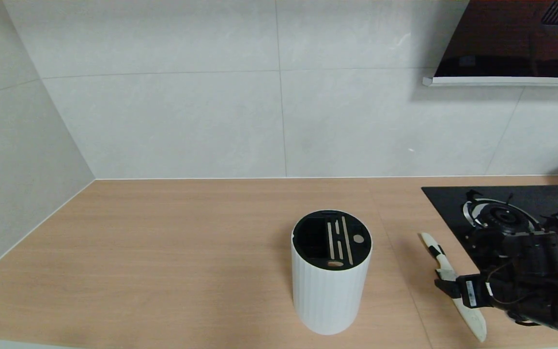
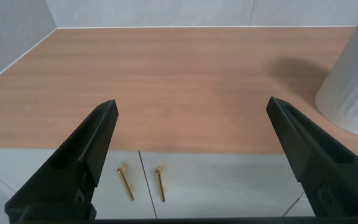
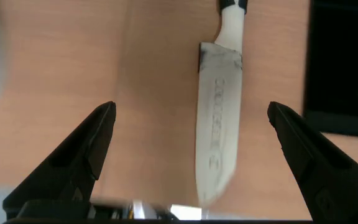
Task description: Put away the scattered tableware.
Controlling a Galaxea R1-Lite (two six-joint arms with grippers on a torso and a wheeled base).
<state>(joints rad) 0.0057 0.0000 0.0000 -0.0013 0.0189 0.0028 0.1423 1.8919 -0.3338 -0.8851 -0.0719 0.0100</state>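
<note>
1. Lower right of the head view: the knife (image 1: 446, 271) lies flat on the wooden counter (image 1: 187, 252), just beside the edge of the black hob (image 1: 453, 203).
2. Its long axis runs on a slant. The banded handle sits higher in the frame, toward the wall, and the pale blade comes down toward the bottom right corner.
3. The right gripper (image 1: 453, 291) is right over it, at the start of the blade just below the handle. One dark finger crosses the knife in the head view.
4. From the right wrist, the right gripper (image 3: 190, 112) has its jaws spread wide with nothing held. The knife (image 3: 219, 124) runs lengthwise between the fingers, a shade nearer one than the other.
5. That's the key relation: the closing line cuts across the knife's axis, so a squeeze should catch it by its sides. I can't tell whether the fingers are down at counter level.
6. The white holder (image 1: 331, 286), its slotted black top facing up, stands at centre frame, to the left of the knife and well apart.
7. The left gripper (image 2: 191, 112) is also wide and empty. It sits at the counter's front edge, with the holder (image 2: 353, 81) off to one side, so the right arm is plainly the nearer one.
</note>
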